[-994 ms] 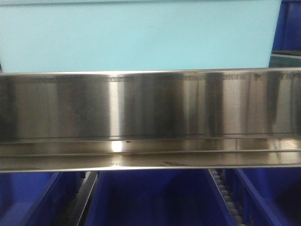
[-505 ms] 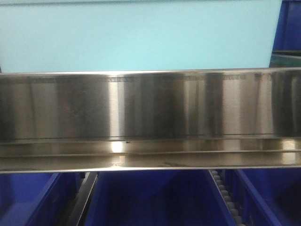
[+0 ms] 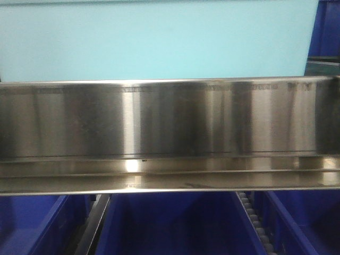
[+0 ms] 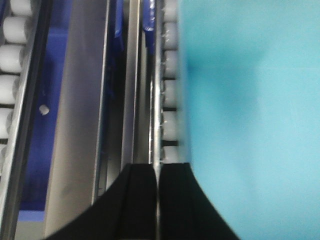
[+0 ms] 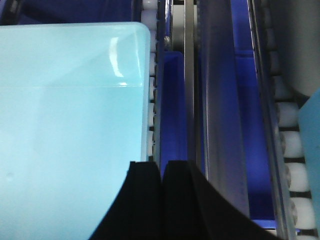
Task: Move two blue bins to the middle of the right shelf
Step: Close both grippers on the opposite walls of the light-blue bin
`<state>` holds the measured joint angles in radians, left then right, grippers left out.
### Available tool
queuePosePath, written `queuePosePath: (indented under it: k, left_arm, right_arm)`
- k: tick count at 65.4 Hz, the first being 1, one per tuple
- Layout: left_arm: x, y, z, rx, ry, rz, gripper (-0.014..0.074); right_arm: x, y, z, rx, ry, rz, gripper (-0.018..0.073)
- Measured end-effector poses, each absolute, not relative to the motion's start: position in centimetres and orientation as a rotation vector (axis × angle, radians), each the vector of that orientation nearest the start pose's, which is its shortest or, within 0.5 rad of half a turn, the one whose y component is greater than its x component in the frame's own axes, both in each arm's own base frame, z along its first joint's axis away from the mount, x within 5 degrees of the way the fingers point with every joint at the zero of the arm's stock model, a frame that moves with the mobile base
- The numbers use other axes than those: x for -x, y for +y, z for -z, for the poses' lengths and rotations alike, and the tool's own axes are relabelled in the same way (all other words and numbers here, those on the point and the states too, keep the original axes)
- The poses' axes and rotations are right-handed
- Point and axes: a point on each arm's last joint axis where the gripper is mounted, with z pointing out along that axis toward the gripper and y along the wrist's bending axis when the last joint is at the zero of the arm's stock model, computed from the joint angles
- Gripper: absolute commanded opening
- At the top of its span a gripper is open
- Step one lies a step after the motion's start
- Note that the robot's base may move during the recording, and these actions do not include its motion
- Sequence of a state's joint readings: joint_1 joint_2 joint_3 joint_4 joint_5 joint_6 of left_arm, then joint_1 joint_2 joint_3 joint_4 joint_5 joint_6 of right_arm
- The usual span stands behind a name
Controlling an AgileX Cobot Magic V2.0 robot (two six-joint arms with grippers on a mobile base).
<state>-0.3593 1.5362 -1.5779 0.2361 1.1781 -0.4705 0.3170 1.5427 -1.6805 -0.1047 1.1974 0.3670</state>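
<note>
One pale aqua blue bin [image 3: 159, 40] fills the top of the front view, standing just behind a steel shelf beam [image 3: 170, 122]. Its smooth wall [image 4: 250, 125] takes up the right half of the left wrist view, and my left gripper [image 4: 157, 167] is shut right beside that wall. In the right wrist view the bin [image 5: 70, 125] lies to the left with its rounded corner showing. My right gripper [image 5: 162, 165] is shut beside its edge, with nothing between the fingers. A pale blue patch [image 5: 310, 135] at the right edge is too cropped to identify.
Darker royal-blue bins [image 3: 170, 223] sit on the level below the beam, and another [image 3: 326, 26] stands to the right of the aqua bin. White conveyor rollers [image 4: 170, 75] run under the bin, with more [image 5: 290, 145] in the neighbouring lane. Steel rails [image 5: 220, 100] separate the lanes.
The aqua bin's wall looks much the same in the front view. Reflections on the steel beam have shifted.
</note>
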Motion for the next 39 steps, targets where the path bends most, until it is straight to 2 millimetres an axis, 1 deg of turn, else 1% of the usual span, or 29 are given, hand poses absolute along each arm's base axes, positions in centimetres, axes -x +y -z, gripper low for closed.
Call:
queuePosePath:
  k: [1,4,5,11,14,17,29,39]
  left_arm:
    - [-30.7,-9.4,-38.3,0.101,2.570,-0.013,0.0169]
    - [-30.7,-9.4,-38.4,0.101,2.568,-0.011,0.0213]
    - [-30.7,-9.4,-38.4,0.103,2.566,-0.009,0.0228]
    - [-30.8,-9.5,-38.4,0.102,2.562,-0.007,0.0243]
    - [-30.9,-9.5,-38.2,0.104,2.564,-0.007,0.0242]
    - [-31.0,-9.5,-38.2,0.103,2.565,-0.010,0.0242]
    - [-31.8,-9.8,-37.1,0.099,2.594,-0.026,0.0242]
    - [-32.3,-10.0,-36.3,0.098,2.615,-0.038,0.0242]
  right_arm:
    - [-30.9,9.2,-40.8,-0.055,2.541,-0.128,-0.0130]
    - [-31.2,9.5,-40.5,-0.045,2.551,-0.121,-0.0052]
    - [-31.2,9.5,-40.5,-0.045,2.554,-0.116,-0.0010]
    - [-31.6,10.0,-40.0,-0.033,2.575,-0.113,0.0177]
    - [-31.6,10.1,-39.8,-0.036,2.581,-0.113,0.0229]
    - [-31.7,10.2,-39.7,-0.033,2.587,-0.111,0.0247]
    - [-32.4,10.4,-38.8,-0.032,2.617,-0.095,0.0244]
    - [-33.3,10.7,-37.5,-0.029,2.652,-0.079,0.0244]
